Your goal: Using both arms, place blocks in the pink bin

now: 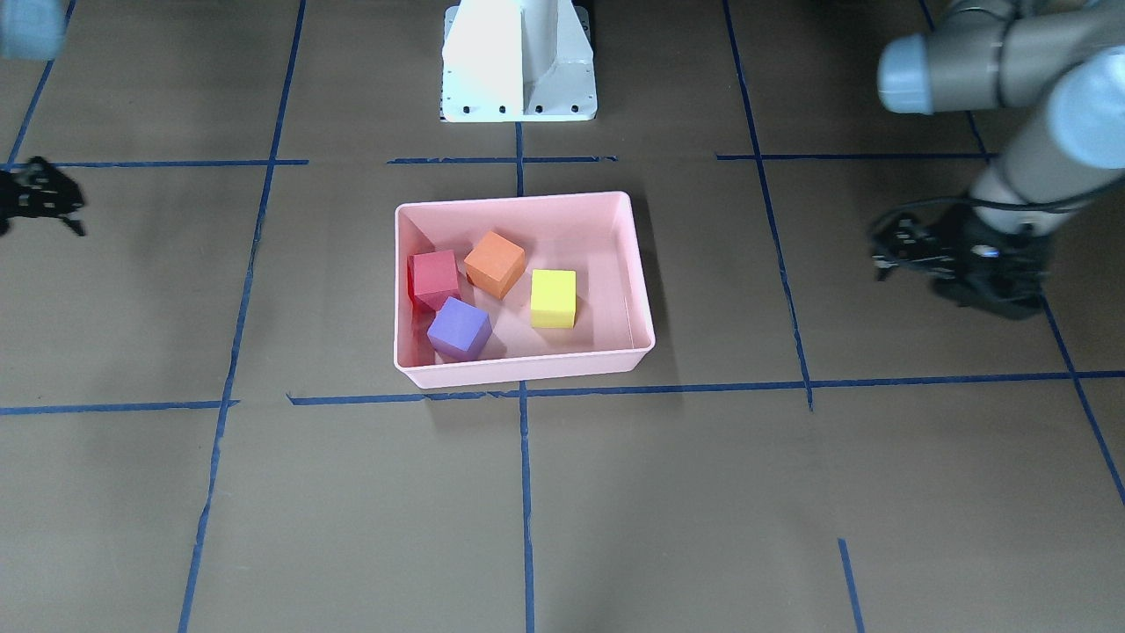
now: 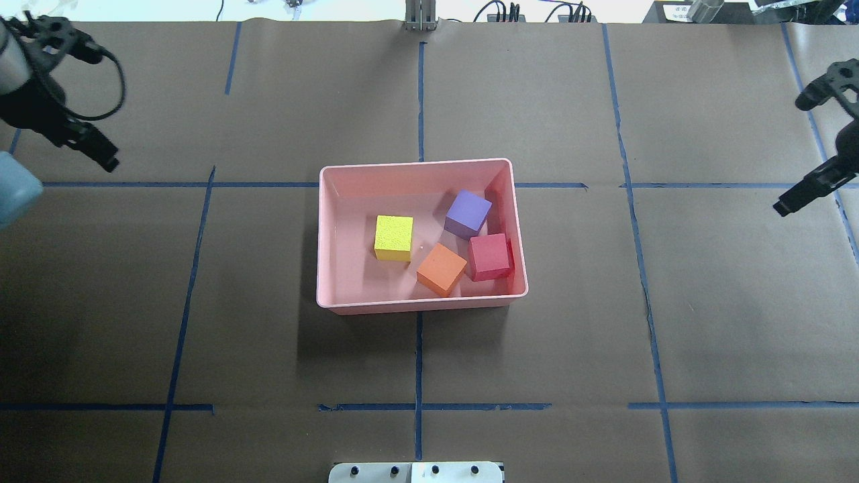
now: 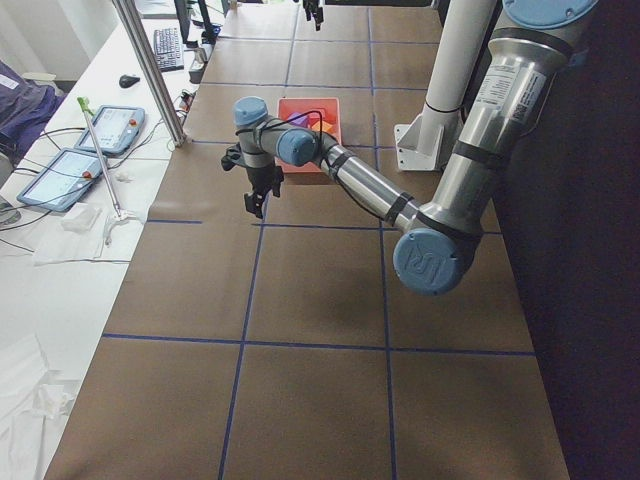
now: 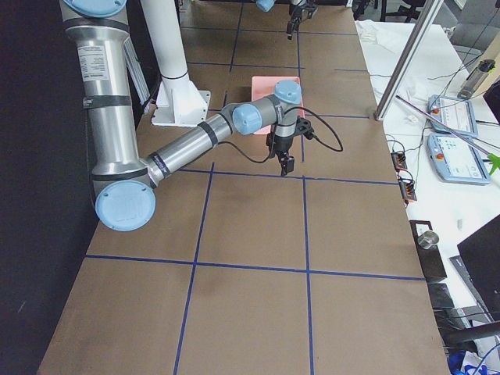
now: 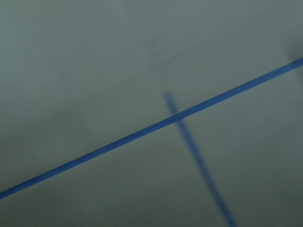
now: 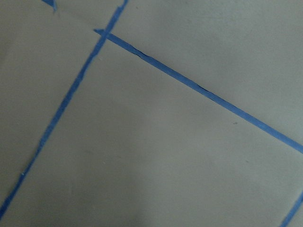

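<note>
Overhead exterior view: small red foam cube [image 2: 490, 256], purple cube [image 2: 468, 213], orange cube [image 2: 441, 268] & yellow-green cube [image 2: 394, 237] all sit in shallow pale-pink plastic tub [image 2: 333, 235]. Left black gripper [image 2: 100, 154] & right black gripper [image 2: 788, 200] far off at sides; jaws of both are apart.

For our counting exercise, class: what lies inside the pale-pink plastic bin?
Four foam cubes sit in the pale-pink plastic bin: a yellow-green cube, an orange cube, a red cube and a purple cube. None is stacked; only the floor beneath each is covered.
</note>
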Tool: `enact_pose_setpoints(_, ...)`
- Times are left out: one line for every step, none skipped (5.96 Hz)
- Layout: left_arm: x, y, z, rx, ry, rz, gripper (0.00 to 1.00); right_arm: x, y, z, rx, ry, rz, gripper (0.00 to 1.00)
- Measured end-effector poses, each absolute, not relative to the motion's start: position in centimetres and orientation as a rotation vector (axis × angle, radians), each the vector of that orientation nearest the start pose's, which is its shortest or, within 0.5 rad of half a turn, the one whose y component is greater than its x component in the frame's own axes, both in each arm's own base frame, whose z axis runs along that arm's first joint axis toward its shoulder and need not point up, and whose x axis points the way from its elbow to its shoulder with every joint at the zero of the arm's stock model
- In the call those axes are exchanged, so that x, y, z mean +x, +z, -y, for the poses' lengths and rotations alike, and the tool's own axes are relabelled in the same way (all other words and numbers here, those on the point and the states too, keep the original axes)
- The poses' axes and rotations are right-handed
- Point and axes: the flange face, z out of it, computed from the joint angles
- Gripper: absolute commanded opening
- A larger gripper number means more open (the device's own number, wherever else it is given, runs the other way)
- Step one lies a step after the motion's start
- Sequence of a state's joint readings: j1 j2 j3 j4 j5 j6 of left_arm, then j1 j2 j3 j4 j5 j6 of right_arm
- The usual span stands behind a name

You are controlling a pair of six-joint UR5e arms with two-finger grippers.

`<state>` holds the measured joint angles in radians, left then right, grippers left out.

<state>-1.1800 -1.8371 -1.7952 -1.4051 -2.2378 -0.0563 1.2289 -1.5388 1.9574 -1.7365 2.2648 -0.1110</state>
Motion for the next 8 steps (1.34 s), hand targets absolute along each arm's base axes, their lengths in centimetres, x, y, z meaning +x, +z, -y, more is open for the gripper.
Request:
enact_pose_setpoints(8.5, 48.1, 55.0, 0.147, 0.402, -0.713, 1.00, -4.4, 52.6, 47.9, 0.160, -0.540, 0.732, 1.00)
enact_pose_setpoints(2.9, 52.8, 52.9, 0.112, 0.329, -0.716, 1.00, 0.4, 56.7, 46.5, 0.144, -0.504, 0.733, 1.00)
enact_pose_setpoints(-1.3, 56.8, 50.0, 0.070, 0.247, -0.747, 1.00, 4.0, 59.9, 44.6, 0.115, -0.432, 0.736, 1.00)
enact_pose_setpoints(-4.3, 59.9, 46.8, 0.040, 0.180, -0.783, 1.00, 5.7, 61.7, 43.3, 0.092, -0.375, 0.742, 1.00)
enact_pose_setpoints(-6.1, 62.0, 44.2, 0.022, 0.138, -0.796, 1.00, 6.3, 62.1, 43.0, 0.077, -0.333, 0.744, 1.00)
enact_pose_setpoints(-6.7, 63.3, 42.8, 0.003, 0.115, -0.797, 1.00, 6.4, 62.0, 43.1, 0.073, -0.308, 0.744, 1.00)
enact_pose_setpoints(-6.9, 64.0, 42.2, -0.014, 0.101, -0.793, 1.00, 6.4, 61.9, 43.2, 0.071, -0.299, 0.745, 1.00)
enact_pose_setpoints(-7.0, 64.2, 41.9, -0.024, 0.096, -0.791, 1.00, 6.4, 61.9, 43.2, 0.071, -0.297, 0.745, 1.00)
